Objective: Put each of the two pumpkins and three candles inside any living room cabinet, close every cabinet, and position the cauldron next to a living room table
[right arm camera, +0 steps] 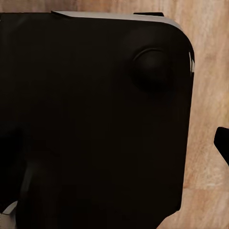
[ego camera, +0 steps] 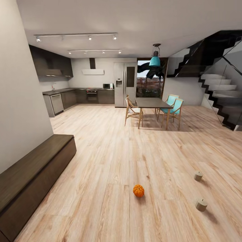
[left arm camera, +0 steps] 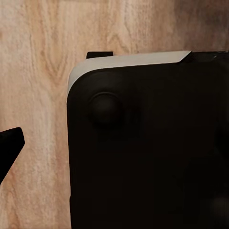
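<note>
One orange pumpkin [ego camera: 138,190] sits on the wooden floor in the near middle of the head view. To its right stand two pale candles, one farther [ego camera: 198,175] and one nearer [ego camera: 201,204]. The long low dark-brown cabinet [ego camera: 33,171] runs along the left wall, its fronts flush. The cauldron is out of view. In the left wrist view a dark fingertip [left arm camera: 10,143] shows over the floor beside the robot's black base [left arm camera: 143,152]. The right wrist view has another fingertip [right arm camera: 222,143] beside that base [right arm camera: 95,119]. The fingers' spread is hidden.
A dining table [ego camera: 153,102] with wooden and teal chairs [ego camera: 173,109] stands farther back. Behind it are a dark kitchen [ego camera: 67,97] and a fridge [ego camera: 125,84]. A glass-sided staircase [ego camera: 218,90] rises at the right. Open wooden floor lies between me and the pumpkin.
</note>
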Robot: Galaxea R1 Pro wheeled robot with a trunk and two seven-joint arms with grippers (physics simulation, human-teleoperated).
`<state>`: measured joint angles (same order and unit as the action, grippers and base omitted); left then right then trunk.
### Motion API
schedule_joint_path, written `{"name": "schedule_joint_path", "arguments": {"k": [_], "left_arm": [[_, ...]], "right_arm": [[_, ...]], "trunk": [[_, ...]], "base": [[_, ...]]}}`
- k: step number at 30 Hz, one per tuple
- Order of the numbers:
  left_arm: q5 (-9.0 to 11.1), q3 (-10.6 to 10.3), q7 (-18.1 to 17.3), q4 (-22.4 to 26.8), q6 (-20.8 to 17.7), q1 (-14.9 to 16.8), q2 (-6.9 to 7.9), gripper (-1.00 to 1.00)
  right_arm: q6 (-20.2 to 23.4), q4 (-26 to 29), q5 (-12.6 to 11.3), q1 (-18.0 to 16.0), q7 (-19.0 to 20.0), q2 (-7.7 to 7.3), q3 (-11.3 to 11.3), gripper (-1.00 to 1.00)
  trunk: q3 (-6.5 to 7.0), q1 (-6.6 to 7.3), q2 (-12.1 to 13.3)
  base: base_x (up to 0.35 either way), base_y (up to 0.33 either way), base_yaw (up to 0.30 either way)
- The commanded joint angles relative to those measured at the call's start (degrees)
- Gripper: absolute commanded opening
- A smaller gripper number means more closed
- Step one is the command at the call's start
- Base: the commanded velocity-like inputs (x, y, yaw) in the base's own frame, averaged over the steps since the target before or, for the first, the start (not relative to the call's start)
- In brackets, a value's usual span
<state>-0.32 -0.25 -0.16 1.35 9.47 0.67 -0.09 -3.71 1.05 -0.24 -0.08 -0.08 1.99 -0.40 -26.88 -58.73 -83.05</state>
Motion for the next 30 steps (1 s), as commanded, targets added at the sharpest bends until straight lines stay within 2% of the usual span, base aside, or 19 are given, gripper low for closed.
{"name": "schedule_joint_path", "arguments": {"k": [1,5,8,11,15,17,21,23,26,30], "left_arm": [[0.0,0.0,0.0,0.0,0.2,0.0,0.00,1.00],[0.0,0.0,0.0,0.0,0.4,0.0,0.00,1.00],[0.0,0.0,0.0,0.2,0.5,0.1,-0.07,1.00],[0.0,0.0,0.3,2.5,0.5,1.0,-0.03,1.00],[0.0,-0.1,0.5,4.8,0.3,2.5,0.07,1.00],[0.1,0.0,0.6,5.6,0.1,3.9,0.12,1.00],[-0.2,0.0,0.6,6.0,-0.3,7.6,-0.02,1.00],[-0.3,0.0,0.6,6.0,-1.3,9.6,-0.10,1.00],[-0.1,0.1,0.5,6.2,-4.8,12.0,-0.15,1.00],[0.3,0.2,0.5,6.2,-7.0,14.3,-0.20,1.00]], "right_arm": [[-0.2,0.0,0.0,0.0,0.0,0.01,0.0,1.00],[-0.2,0.6,0.0,0.0,-0.2,0.16,0.0,1.00],[-0.1,3.9,0.0,0.0,-0.8,1.25,0.0,1.00],[0.2,8.9,0.0,-0.3,-2.6,2.38,0.0,1.00],[0.7,12.1,0.0,-1.2,-3.9,3.85,0.0,1.00],[0.9,12.8,0.0,-2.9,-4.6,4.67,0.1,1.00],[1.0,13.3,0.0,-6.3,-9.1,6.16,0.1,1.00],[1.1,13.4,0.1,-8.0,-11.2,6.79,0.2,1.00],[1.5,13.4,0.1,-10.7,-12.6,7.83,0.4,1.00],[6.7,13.6,0.2,-12.8,-12.7,8.01,0.7,1.00]], "trunk": [[-0.05,0.00,0.0],[-0.05,0.00,0.0],[-0.05,0.00,0.0],[-0.05,0.00,0.0],[-0.05,0.00,0.0],[-0.05,0.00,0.0],[-0.05,0.00,0.0],[-0.05,0.00,0.0],[-0.05,0.00,0.0],[-0.05,0.00,0.0]], "base": [[0.000,0.000,0.000],[0.000,0.000,0.000],[0.000,0.000,0.000],[0.000,0.000,0.000],[0.000,0.000,0.000],[0.000,0.000,0.000],[0.000,0.000,0.000],[0.000,0.000,0.000],[0.000,0.000,0.000],[0.000,0.000,0.000]]}}
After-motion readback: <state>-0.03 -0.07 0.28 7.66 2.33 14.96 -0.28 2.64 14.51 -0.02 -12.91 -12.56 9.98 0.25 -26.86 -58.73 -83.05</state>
